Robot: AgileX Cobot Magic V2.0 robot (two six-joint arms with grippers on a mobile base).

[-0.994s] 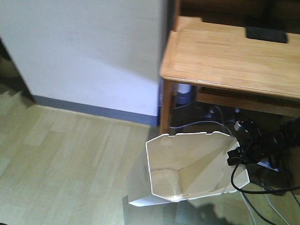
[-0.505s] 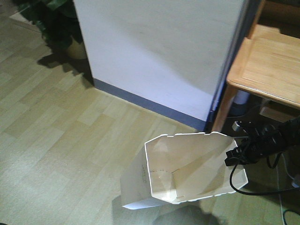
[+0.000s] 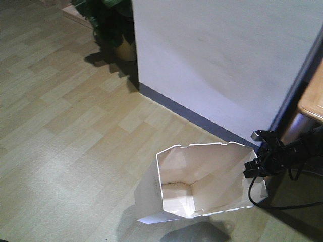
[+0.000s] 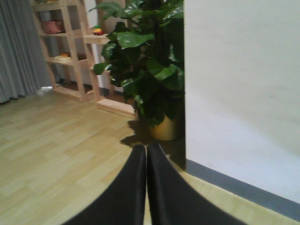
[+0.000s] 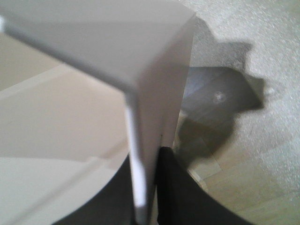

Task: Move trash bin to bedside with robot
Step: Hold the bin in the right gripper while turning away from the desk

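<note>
**Open floor on your left; wall, plant and desk corner closed in far and right.**

You had bare wooden floor (image 3: 60, 131) wide open on the left and near-left of the trash bin (image 3: 202, 176), with nothing standing on it. Just beyond the bin's far rim, the white wall (image 3: 227, 60) with its grey skirting blocked the way. At the wall's left end a potted plant (image 3: 113, 25) stood against the corner, and the left wrist view showed wooden shelves (image 4: 70, 42) farther off past it. On the right you had little room. The right gripper (image 3: 251, 169) was clamped on the bin's rim, its black cable (image 3: 275, 205) looped beside the bin, and a desk corner (image 3: 312, 103) stood near.
</note>
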